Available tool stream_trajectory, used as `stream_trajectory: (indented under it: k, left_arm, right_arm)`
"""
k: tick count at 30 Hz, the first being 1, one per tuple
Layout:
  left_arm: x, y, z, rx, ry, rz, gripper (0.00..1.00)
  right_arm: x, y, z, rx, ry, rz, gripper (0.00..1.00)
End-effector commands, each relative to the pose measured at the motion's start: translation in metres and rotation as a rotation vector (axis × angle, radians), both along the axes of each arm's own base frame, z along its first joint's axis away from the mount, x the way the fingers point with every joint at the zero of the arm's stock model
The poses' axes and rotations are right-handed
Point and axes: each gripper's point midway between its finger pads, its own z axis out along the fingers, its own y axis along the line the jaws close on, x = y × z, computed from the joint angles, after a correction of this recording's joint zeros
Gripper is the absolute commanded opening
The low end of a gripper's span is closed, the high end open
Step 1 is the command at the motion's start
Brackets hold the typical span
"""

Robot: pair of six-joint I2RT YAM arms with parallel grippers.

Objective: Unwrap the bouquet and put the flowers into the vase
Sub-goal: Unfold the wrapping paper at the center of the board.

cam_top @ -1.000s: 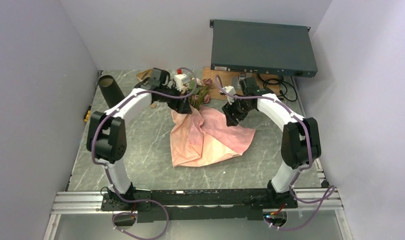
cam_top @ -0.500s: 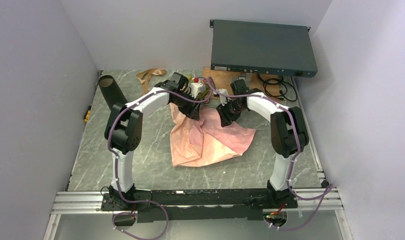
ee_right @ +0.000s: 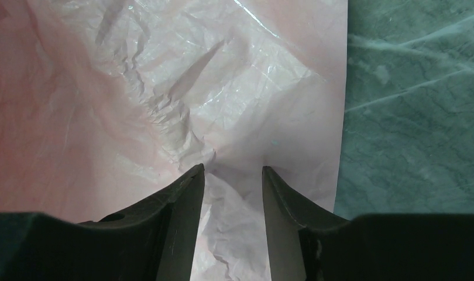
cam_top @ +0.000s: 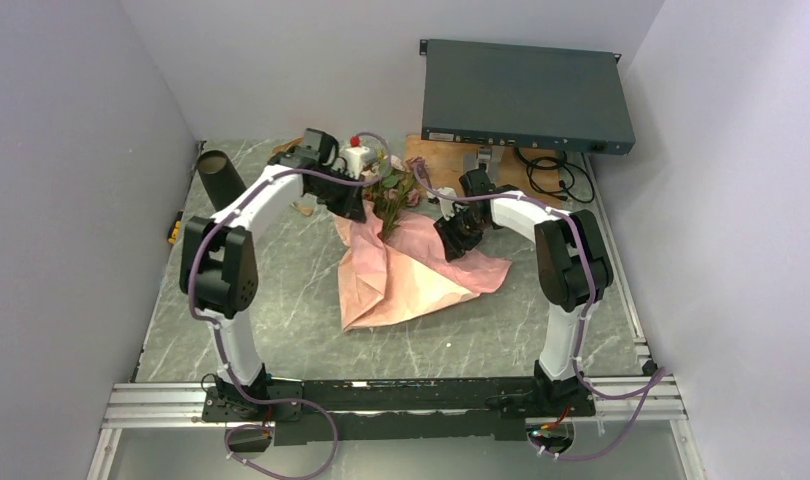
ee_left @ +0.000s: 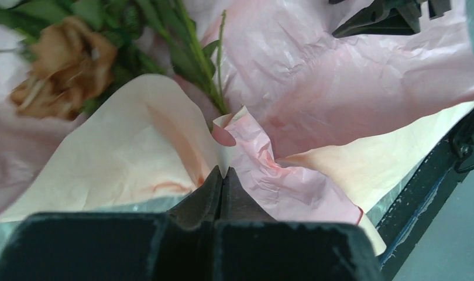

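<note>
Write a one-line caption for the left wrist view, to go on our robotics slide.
Shut left gripper pinching a fold of pink paper, with the flowers lying on the sheet just beyond.

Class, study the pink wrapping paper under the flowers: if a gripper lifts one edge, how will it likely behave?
Probably floppy: the pink paper lies crumpled in soft folds and creases. Likely light and thin: a fold is held up in the shut left gripper. Lifting it may drag the flowers, whose stems rest on it.
</note>
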Motion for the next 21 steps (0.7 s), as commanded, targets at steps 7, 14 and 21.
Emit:
stream_trajectory:
  k: [7,14,21]
  left_arm:
    - [-0.024,0.081,0.056,0.06,-0.052,0.1,0.0]
    - [-0.057,0.154,0.07,0.208,-0.078,0.177,0.0]
    - [-0.099,0.24,0.036,0.54,-0.046,0.275,0.0]
  right_arm:
    - [-0.015,-0.012,-0.026,-0.075,0.038,0.005,0.43]
    - [-0.018,-0.01,-0.028,-0.075,0.037,0.006,0.43]
    - [-0.02,-0.009,-0.029,-0.085,0.032,0.016,0.43]
